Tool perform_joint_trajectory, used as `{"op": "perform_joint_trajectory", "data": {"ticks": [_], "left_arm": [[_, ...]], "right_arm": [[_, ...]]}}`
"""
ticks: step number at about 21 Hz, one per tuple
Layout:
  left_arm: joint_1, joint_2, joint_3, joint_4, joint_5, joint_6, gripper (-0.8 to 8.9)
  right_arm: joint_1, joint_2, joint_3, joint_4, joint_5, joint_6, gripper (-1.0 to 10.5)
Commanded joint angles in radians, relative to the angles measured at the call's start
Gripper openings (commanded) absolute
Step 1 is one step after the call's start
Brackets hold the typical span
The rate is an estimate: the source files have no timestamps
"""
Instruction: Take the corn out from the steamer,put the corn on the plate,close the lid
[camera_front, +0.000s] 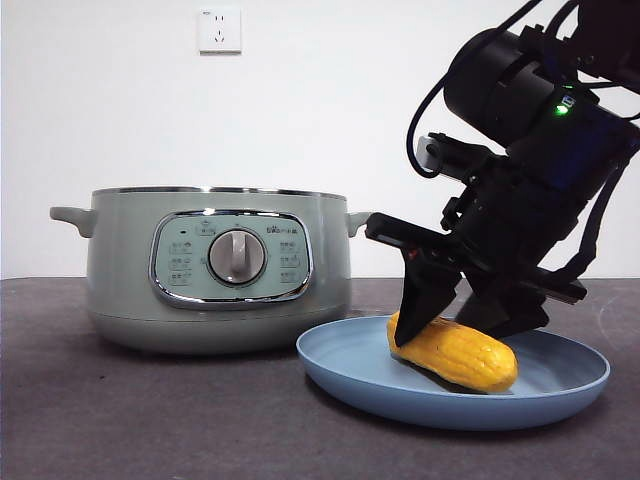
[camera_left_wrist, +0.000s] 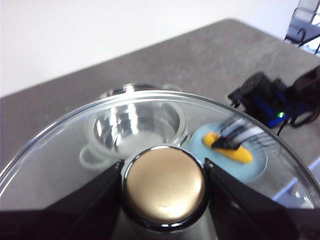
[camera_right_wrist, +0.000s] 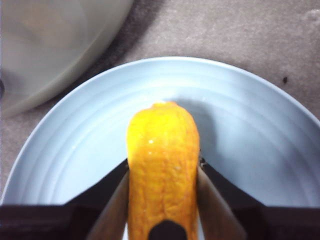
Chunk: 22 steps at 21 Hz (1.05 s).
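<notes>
the short yellow corn cob (camera_right_wrist: 162, 165) sits between my right pincer's (camera_front: 455, 325) two black jaws, squeezed on both sides. it lies flat on the round light-blue plate (camera_front: 560, 385), long way pointing straight out from my pincer. my left pincer (camera_left_wrist: 164, 200) holds the clear glass lid (camera_left_wrist: 60, 145) by its knob, high over the open green steamer pot (camera_front: 215, 265).

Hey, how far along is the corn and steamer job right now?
Done: the corn is out of the steamer and lies on the plate. In hand: the right gripper is shut on the corn, not yet released. The left gripper holds the lid by its knob, up above the open steamer. Left: let go of the corn, then set the lid on.
</notes>
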Motion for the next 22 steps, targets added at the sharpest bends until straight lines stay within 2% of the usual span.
{"op": "perform_joint_trajectory", "data": {"ticks": [1,5,9,16,22], "left_arm": [[-0.003,0.036,0.007,0.085,0.004,-0.006,-0.08],[-0.003,0.119,-0.043,0.167,0.034,0.015,-0.08],[-0.003,0.213,-0.127,0.354,0.066,0.018,-0.08],[-0.003,0.518,-0.163,0.641,0.109,0.051,-0.08],[-0.011,0.674,-0.163,0.749,0.108,0.061,-0.08]], "right_arm": [[0.007,-0.027,-0.009,-0.011,-0.001,0.003,5.6],[0.008,-0.181,-0.009,-0.029,0.000,-0.009,5.7],[0.008,-0.426,-0.009,-0.145,-0.001,-0.017,5.7],[0.008,-0.879,-0.009,-0.343,0.001,-0.024,5.7],[0.008,-1.040,-0.009,-0.415,0.006,-0.023,5.7]]}}
